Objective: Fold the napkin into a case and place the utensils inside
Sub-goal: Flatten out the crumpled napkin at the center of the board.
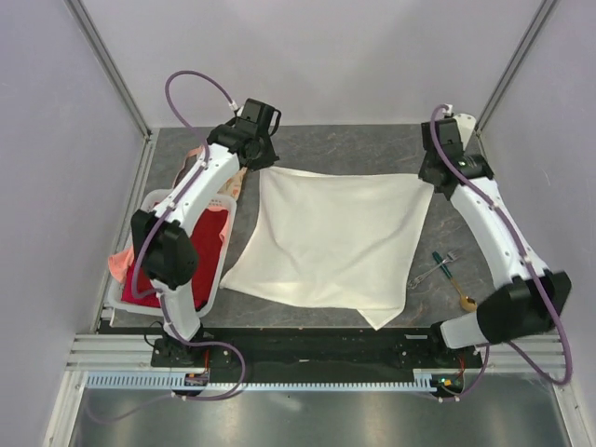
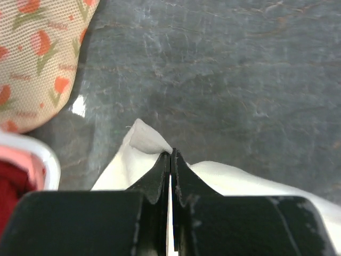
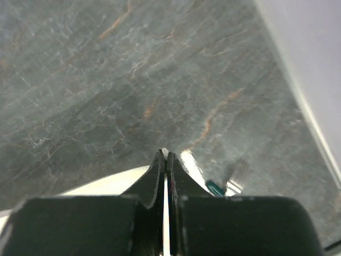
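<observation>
Napkin (image 1: 326, 237) is held stretched out, its far edge raised above the table in the top view, utensils (image 1: 451, 276) by the right edge. Left wrist view: left gripper (image 2: 170, 156) clamps shut on its far-left corner. Right wrist view: right gripper (image 3: 164, 156) pinches the far-right corner, jaws closed. Napkin appears to be still getting spread out flat; next, both corners should be laid down at the far side and let go.

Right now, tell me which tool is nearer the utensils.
Right. The right tool pinches the far right corner of the napkin, on the same side as the utensils; the left tool pinches the far left corner, across it.
</observation>
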`<action>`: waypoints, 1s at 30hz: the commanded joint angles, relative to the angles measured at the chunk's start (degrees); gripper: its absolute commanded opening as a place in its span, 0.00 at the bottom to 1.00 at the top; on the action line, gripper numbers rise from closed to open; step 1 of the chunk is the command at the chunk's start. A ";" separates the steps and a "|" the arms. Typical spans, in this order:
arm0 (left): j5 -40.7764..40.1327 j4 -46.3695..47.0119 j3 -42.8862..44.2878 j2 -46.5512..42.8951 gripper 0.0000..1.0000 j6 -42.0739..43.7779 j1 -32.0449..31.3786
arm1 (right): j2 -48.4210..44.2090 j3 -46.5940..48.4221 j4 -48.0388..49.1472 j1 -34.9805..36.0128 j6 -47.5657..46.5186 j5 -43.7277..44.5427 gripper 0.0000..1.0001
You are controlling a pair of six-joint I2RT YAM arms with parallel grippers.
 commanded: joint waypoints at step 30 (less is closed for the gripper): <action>5.25 19.52 28.24 28.27 0.99 7.55 7.32 | 51.17 49.03 -2.05 -7.22 -1.27 -7.09 0.79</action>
